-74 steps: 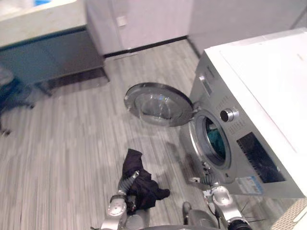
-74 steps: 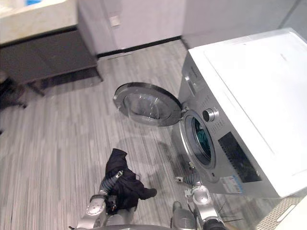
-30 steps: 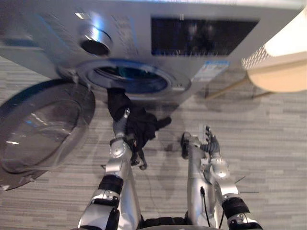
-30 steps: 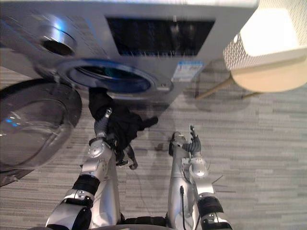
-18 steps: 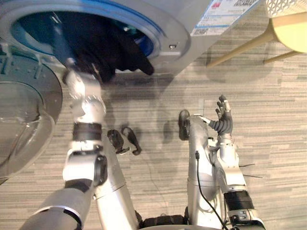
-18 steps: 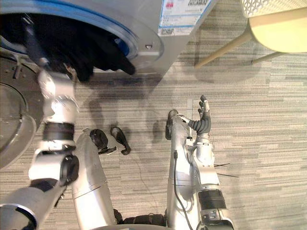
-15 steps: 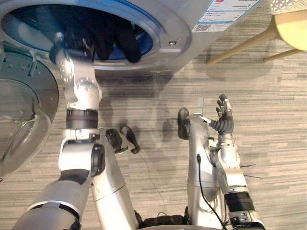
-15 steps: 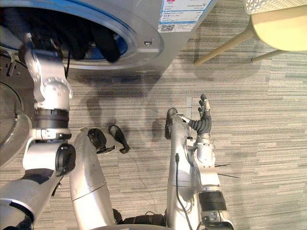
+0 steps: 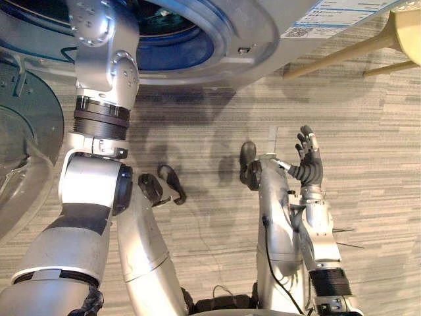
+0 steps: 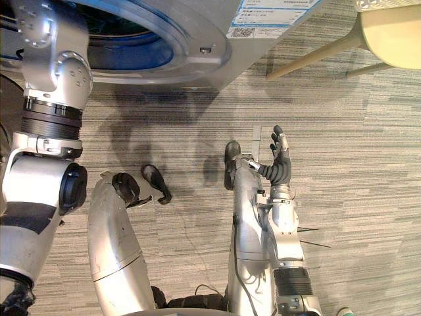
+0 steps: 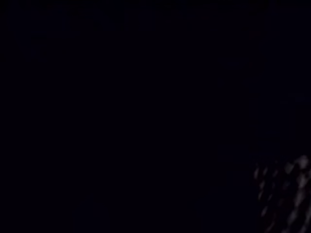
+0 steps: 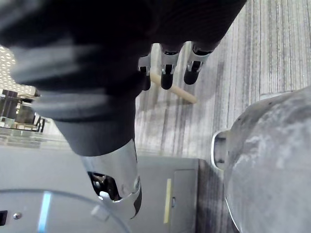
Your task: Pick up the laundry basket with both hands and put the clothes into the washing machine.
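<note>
The washing machine (image 9: 266, 29) stands at the far edge of the eye views, and its blue-rimmed drum opening (image 9: 177, 56) faces me. My left arm (image 9: 105, 62) reaches up into that opening and its hand is hidden inside the drum; the left wrist view is almost black. My right hand (image 9: 308, 163) hangs above the floor to the right of the machine, fingers (image 12: 167, 73) straight and holding nothing. A sliver of the white perforated laundry basket (image 10: 366, 4) sits on a cream chair (image 10: 395, 23) at the far right.
The round washer door (image 9: 20, 151) hangs open on the left, close beside my left arm. The chair's wooden legs (image 9: 342, 56) slant over the grey plank floor (image 9: 375, 217) to the right of the machine.
My left arm has pushed further into the drum, and the black garment it carried has gone out of sight inside. The camera has shifted. The right hand has moved lower.
</note>
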